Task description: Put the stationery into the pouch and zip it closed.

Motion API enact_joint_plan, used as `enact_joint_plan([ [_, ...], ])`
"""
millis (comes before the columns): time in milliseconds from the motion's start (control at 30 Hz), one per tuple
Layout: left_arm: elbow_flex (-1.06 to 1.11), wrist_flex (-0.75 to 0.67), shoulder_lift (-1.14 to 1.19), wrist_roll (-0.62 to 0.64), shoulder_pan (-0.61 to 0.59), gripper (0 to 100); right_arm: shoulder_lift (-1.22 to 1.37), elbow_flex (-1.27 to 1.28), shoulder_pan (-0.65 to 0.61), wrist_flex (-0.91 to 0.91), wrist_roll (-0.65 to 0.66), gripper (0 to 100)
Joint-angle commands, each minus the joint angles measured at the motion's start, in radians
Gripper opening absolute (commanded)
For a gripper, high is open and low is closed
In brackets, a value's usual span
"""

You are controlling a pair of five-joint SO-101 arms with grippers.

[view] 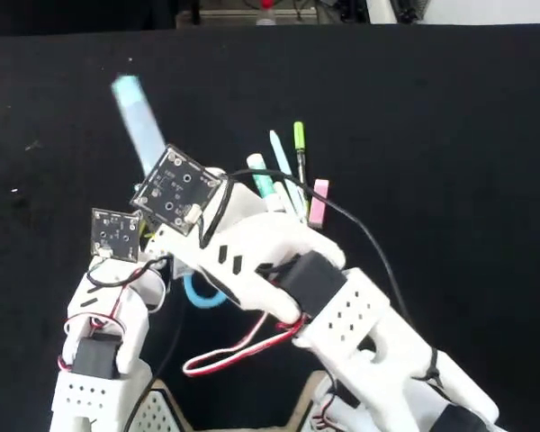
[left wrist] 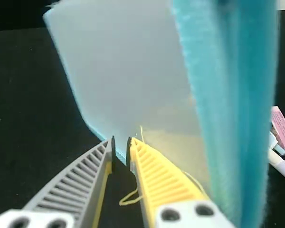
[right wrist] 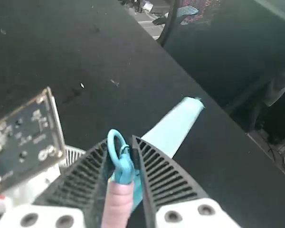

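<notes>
Pouch point(left wrist: 133, 85) edge just beyond left fingers point(left wrist: 156, 178); right fingers point(right wrist: 164, 173) squeeze its zip pull point(right wrist: 118, 154) (pens point(view: 283, 180) lie near, on table point(view: 450, 135)).

You have one pouch point(view: 137, 112) and one desk point(view: 450, 117). Count four pens: one green pen point(view: 299, 135), one pale blue pen point(view: 277, 148), one white pen and one white-and-teal pen point(view: 261, 178). There is one pink eraser point(view: 318, 202) and one teal loop point(right wrist: 122, 166). You are running two arms, so two end effectors: the left end effector point(left wrist: 120, 142) and the right end effector point(right wrist: 121, 141).
</notes>
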Motion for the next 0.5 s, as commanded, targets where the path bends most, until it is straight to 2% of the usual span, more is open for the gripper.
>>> enact_joint_plan([
  [0, -0.015, 0.005, -0.005, -0.003, 0.012, 8, -0.048, -0.067, 0.005, 0.048, 0.003, 1.0],
  [133, -0.005, 0.005, -0.005, -0.003, 0.021, 8, -0.117, -0.065, 0.028, 0.112, 0.066, 1.0],
  [333, -0.015, 0.005, -0.005, -0.003, -0.015, 8, -0.197, -0.061, 0.028, 0.206, 0.071, 1.0],
  [467, -0.015, 0.005, -0.005, -0.003, -0.035, 8, -0.220, -0.018, 0.028, 0.180, 0.072, 1.0],
])
